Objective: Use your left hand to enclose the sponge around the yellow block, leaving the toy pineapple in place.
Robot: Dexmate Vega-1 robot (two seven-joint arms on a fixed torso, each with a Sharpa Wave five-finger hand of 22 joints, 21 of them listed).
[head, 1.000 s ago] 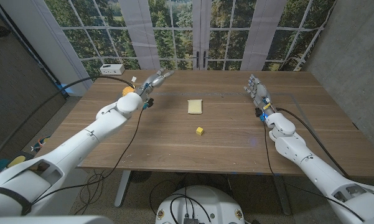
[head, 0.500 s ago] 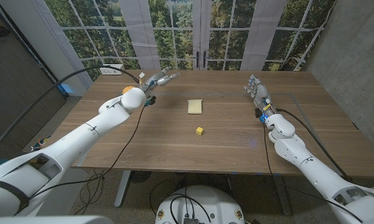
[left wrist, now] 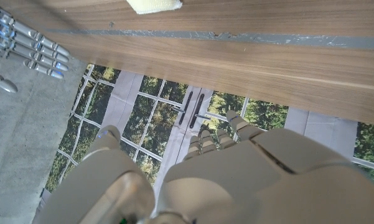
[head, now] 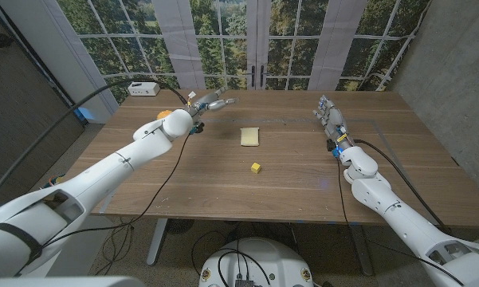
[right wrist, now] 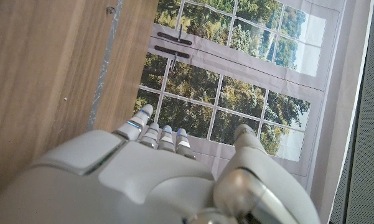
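Observation:
The pale yellow sponge (head: pixel 250 136) lies flat near the table's middle; its edge also shows in the left wrist view (left wrist: pixel 154 6). A small yellow block (head: pixel 256 168) sits on the wood a little nearer to me than the sponge. My left hand (head: pixel 211 102) hovers over the far left of the table, fingers stretched to the right, holding nothing, still well apart from the sponge. The toy pineapple (head: pixel 164 114) peeks out orange behind my left forearm. My right hand (head: pixel 328 112) stands at the far right, fingers straight and empty, and also shows in the left wrist view (left wrist: pixel 25 43).
A white power box (head: pixel 143 88) with a cable sits at the table's far left corner. A black cable hangs from my left arm over the table's left part. Windows and a door stand behind the far edge.
My left hand has swung to the right, toward the table's middle, uncovering less of the pineapple. The sponge, block and right hand have not moved.

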